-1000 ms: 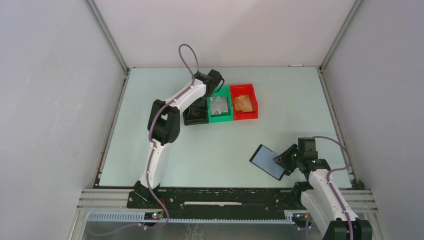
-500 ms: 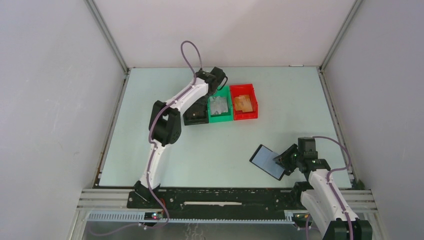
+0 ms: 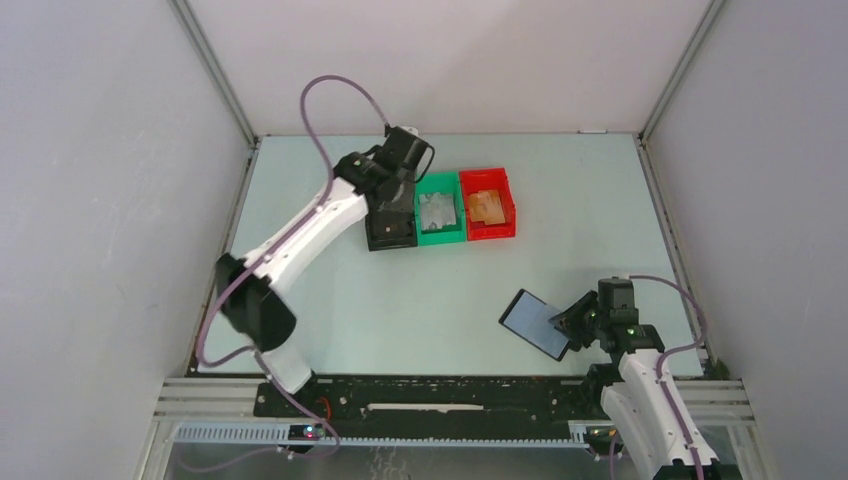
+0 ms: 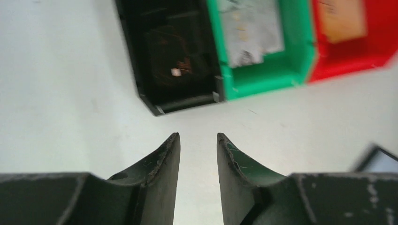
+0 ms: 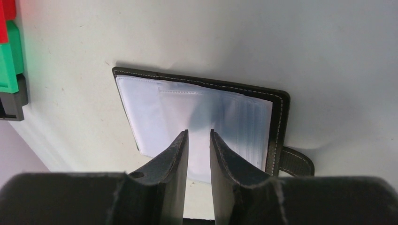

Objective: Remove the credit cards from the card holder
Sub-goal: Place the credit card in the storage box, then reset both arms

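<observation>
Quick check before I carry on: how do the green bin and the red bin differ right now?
Contents: the green bin holds grey-silver cards; the red bin holds orange-tan cards. Place: the green bin sits mid-row, between the black bin and the red bin; the red bin ends the row on the right. Both are open-topped, about the same size, and stand side by side.

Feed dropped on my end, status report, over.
Left jaws open, empty, by black bin. Right jaws part open over holder, sleeves look empty. Cards in green bin, red bin. Nothing in the way.
</observation>
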Controlling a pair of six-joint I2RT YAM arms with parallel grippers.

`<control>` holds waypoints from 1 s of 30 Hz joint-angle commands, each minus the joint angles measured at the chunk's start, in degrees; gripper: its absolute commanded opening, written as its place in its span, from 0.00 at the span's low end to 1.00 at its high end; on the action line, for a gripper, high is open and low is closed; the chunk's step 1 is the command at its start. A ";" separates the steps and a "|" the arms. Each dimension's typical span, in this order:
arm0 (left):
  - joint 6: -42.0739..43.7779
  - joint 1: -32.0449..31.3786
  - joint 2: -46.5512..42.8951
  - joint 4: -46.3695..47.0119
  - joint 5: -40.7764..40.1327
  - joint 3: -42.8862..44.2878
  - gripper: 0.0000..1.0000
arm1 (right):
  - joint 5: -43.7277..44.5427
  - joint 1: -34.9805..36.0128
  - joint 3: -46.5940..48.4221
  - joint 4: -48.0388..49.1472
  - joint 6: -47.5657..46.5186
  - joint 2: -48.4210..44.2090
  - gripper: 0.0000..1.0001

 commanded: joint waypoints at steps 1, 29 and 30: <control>-1.42 -2.65 -5.44 10.49 17.48 -9.37 0.39 | 3.32 0.08 2.58 -2.22 0.58 -0.37 0.32; 3.91 -10.31 -35.09 16.97 5.78 -23.87 0.40 | 29.20 1.87 60.80 -23.36 -19.71 7.84 0.96; 4.33 -10.23 -36.81 16.79 2.15 -23.92 0.39 | 30.94 1.94 61.48 -23.02 -20.44 7.49 0.97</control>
